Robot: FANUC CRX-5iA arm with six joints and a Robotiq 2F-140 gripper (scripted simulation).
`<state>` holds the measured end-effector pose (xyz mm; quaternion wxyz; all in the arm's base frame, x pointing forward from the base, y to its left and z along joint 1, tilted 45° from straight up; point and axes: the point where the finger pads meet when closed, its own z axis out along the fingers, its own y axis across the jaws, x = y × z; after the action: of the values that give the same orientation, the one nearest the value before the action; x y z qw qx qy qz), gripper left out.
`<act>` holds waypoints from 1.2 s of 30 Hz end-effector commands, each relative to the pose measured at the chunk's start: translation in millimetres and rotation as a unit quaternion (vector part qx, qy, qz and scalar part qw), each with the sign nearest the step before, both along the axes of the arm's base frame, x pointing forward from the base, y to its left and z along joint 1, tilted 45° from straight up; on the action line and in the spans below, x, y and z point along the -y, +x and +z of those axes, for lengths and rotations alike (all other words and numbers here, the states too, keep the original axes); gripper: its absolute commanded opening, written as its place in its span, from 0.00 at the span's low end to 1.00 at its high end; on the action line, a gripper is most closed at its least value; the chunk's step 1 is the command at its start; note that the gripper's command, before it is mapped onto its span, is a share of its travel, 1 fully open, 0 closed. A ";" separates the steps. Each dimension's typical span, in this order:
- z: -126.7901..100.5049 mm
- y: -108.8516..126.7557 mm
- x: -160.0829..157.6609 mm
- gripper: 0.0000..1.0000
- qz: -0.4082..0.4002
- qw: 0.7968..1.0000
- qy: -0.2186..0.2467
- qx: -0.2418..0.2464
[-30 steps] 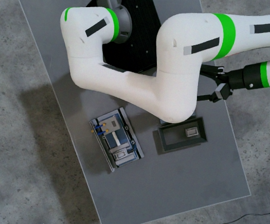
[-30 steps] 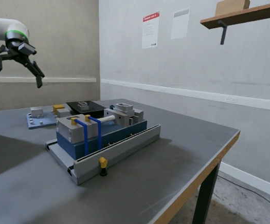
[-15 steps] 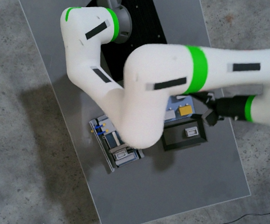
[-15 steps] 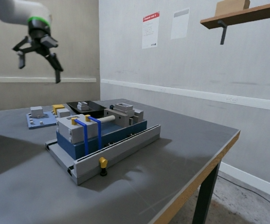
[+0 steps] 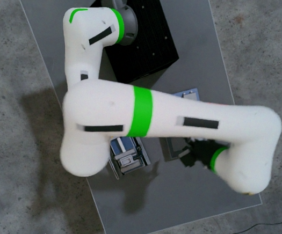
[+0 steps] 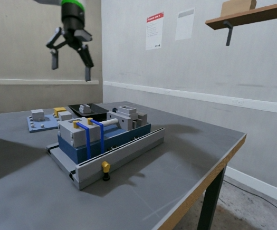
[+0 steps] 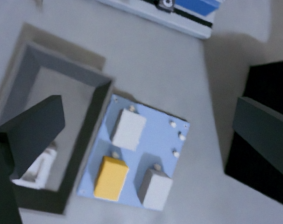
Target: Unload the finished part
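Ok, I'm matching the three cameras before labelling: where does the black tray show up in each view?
Top: the black tray is low and centre-right, half hidden under the forearm.
Exterior: the tray is mid-left on the table, behind the vise.
Wrist: the tray fills the left side.
Shared landmark: the blue plate with blocks lies next to the tray; in the top view only its corner shows above the forearm.
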<state>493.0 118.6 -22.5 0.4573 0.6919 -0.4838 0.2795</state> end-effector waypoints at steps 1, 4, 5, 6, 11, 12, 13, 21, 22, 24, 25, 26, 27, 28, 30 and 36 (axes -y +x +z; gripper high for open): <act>28.2 23.6 20.6 1.00 -0.001 0.999 0.040 0.017; 47.5 36.5 37.4 1.00 -0.003 0.998 0.063 0.030; 52.0 39.2 41.4 1.00 -0.003 0.997 0.068 0.033; 56.3 41.8 45.2 1.00 -0.004 0.997 0.073 0.036; 90.2 59.3 77.0 1.00 -0.005 0.992 0.108 0.061; 97.1 62.3 83.8 1.00 -0.005 0.991 0.114 0.067; 104.0 65.1 90.6 1.00 -0.005 0.990 0.121 0.072; 151.5 78.9 138.8 1.00 -0.002 0.981 0.159 0.112; 161.9 80.7 149.6 1.00 -0.001 0.979 0.166 0.121; 174.1 82.2 162.4 1.00 0.000 0.976 0.173 0.132; 179.2 82.7 167.8 1.00 0.001 0.975 0.176 0.136; 182.4 82.9 171.2 1.00 0.001 0.974 0.178 0.139; 184.1 83.0 173.0 1.00 0.002 0.974 0.179 0.141; 184.8 83.0 173.7 1.00 0.002 0.973 0.180 0.142; 184.9 83.0 173.8 1.00 0.002 0.973 0.180 0.142; 184.9 83.0 173.8 0.10 0.002 0.973 0.180 0.142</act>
<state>575.5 -55.8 161.6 0.2525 0.7168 -0.5851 0.2831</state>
